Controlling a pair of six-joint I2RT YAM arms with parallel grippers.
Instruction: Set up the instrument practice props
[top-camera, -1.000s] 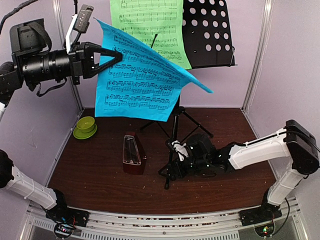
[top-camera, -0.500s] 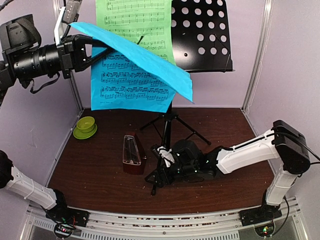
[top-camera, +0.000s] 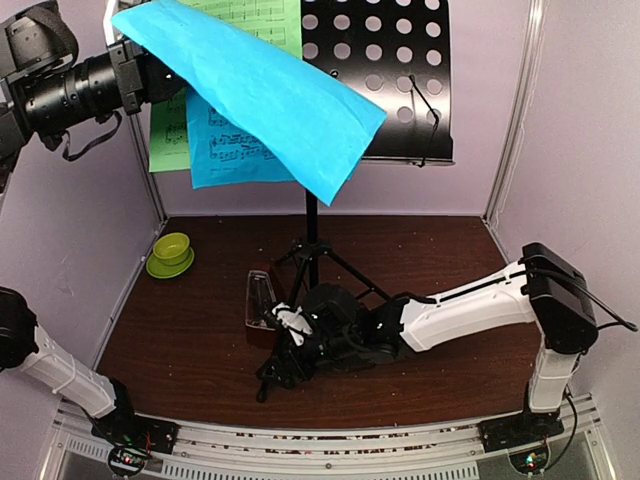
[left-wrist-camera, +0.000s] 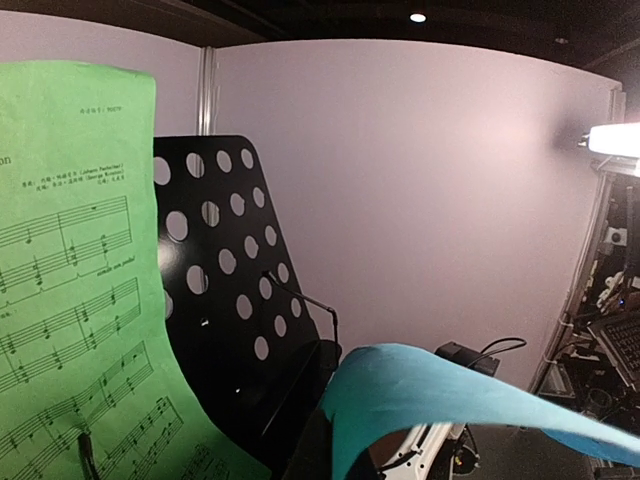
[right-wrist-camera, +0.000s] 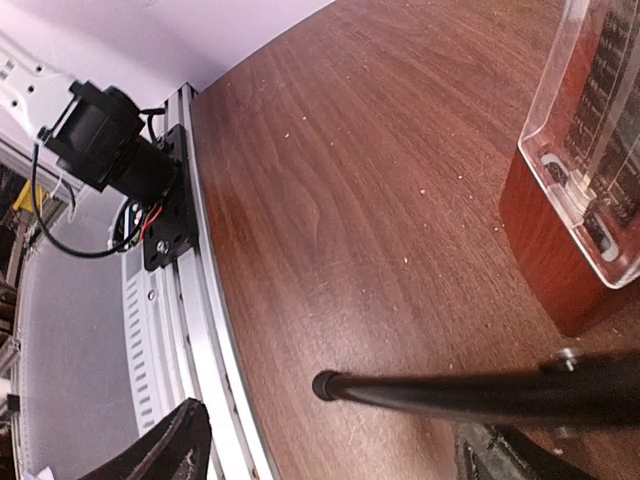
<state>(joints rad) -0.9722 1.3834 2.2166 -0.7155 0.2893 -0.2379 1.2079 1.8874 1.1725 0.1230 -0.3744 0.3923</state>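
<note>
High at the left, my left gripper (top-camera: 150, 78) is shut on the upper edge of the blue sheet (top-camera: 270, 95), which folds over and drapes in front of the music stand's punched desk (top-camera: 395, 80). The green sheet (top-camera: 168, 130) lies on the desk's left part, behind the blue one. From the left wrist I see the green sheet (left-wrist-camera: 80, 300), the desk (left-wrist-camera: 230, 300) and the blue sheet (left-wrist-camera: 450, 390). My right gripper (top-camera: 285, 348) is low at the tripod legs (top-camera: 335, 262), open wide. A black leg (right-wrist-camera: 450, 388) runs between its fingers (right-wrist-camera: 160, 450). The metronome (top-camera: 262, 300) stands just left of the tripod.
A lime-green bowl (top-camera: 170, 255) sits at the back left of the table. The near edge's metal rail (right-wrist-camera: 190, 330) and the left arm's base (right-wrist-camera: 110, 140) lie close beyond the leg's tip. The booth's walls close in the sides and back.
The stand and my right gripper have slid left together, up against the metronome. My left gripper has risen with the blue sheet, which now folds over plain side up.
</note>
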